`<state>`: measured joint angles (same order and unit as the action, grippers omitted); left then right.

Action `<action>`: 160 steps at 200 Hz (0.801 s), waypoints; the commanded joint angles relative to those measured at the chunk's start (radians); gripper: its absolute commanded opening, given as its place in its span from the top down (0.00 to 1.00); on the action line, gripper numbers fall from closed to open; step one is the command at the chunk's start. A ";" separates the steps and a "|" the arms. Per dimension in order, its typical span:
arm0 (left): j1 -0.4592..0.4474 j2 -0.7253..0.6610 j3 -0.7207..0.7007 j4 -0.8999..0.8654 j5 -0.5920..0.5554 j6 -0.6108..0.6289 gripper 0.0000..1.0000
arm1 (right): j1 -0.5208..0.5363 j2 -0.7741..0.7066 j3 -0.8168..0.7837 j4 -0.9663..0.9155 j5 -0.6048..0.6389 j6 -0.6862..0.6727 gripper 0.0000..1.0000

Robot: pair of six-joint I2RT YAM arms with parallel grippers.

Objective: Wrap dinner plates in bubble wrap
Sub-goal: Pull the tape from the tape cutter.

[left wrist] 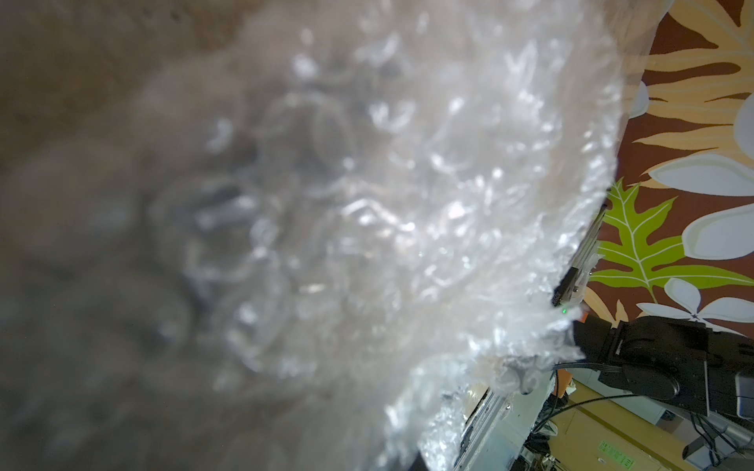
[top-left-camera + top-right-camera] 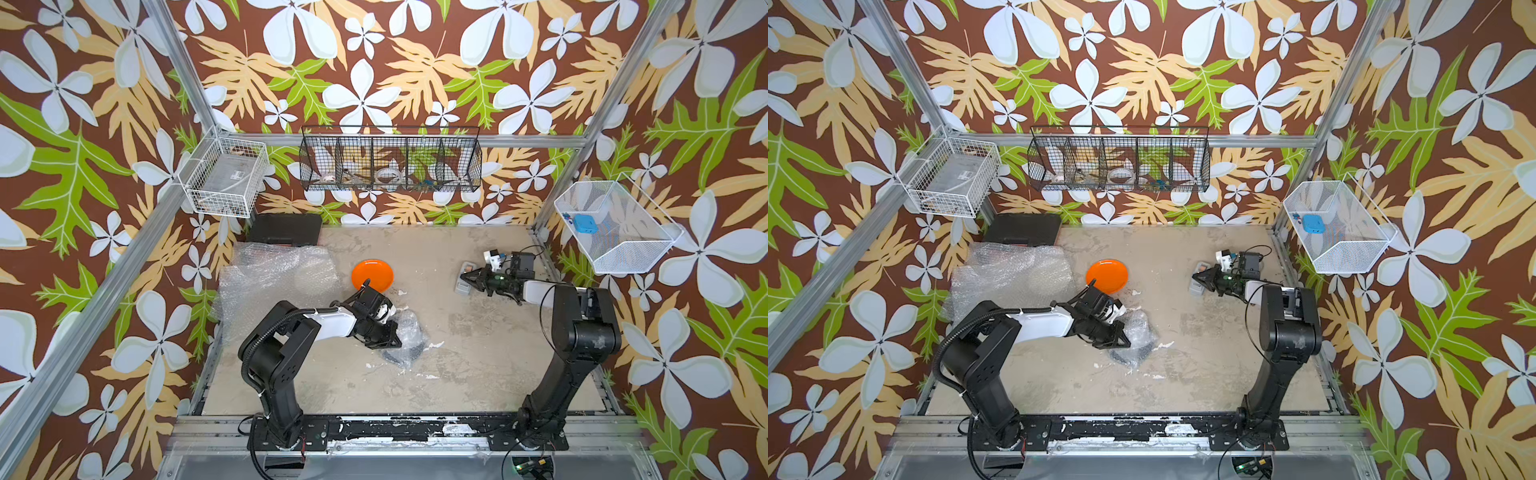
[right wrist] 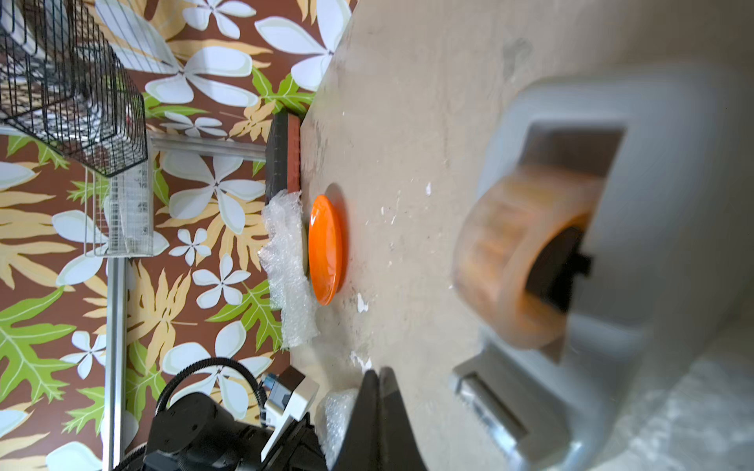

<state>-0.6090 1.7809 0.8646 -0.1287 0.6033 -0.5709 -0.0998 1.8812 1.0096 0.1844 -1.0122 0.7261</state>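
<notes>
A bright orange plate [image 2: 372,275] lies bare on the table behind my left arm; in the right wrist view the orange plate [image 3: 326,248] sits past the shut jaws. Flat bubble wrap [image 2: 274,282] sheets are spread at the back left. In the middle lies a crumpled bubble wrap bundle [image 2: 409,332], and a dark plate rim [image 2: 397,358] shows through it. My left gripper [image 2: 397,341] is shut on the bundle's left side. Blurred bubble wrap [image 1: 367,204] fills the left wrist view and hides the jaws. My right gripper [image 2: 466,275] is shut, with nothing visible between its fingers, beside a grey tape dispenser [image 2: 462,287].
The tape dispenser [image 3: 591,265] holds an amber roll close to the right jaws [image 3: 378,377]. A black case [image 2: 286,228] lies at the back left. A white basket [image 2: 226,176], a black basket [image 2: 390,160] and a white mesh basket [image 2: 615,226] hang on the walls.
</notes>
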 commanded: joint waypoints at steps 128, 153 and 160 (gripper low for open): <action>0.002 -0.028 -0.030 -0.138 -0.101 0.009 1.00 | 0.182 -0.460 -0.543 0.034 0.069 0.196 1.00; 0.002 -0.026 -0.035 -0.136 -0.102 0.008 1.00 | 0.188 -0.363 -0.568 0.074 0.059 0.168 1.00; 0.002 -0.025 -0.035 -0.136 -0.103 0.009 1.00 | 0.189 -0.337 -0.573 0.087 0.059 0.161 1.00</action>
<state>-0.6090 1.7489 0.8413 -0.1528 0.5800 -0.5705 0.0834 1.4818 0.4519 0.2295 -0.9352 0.9054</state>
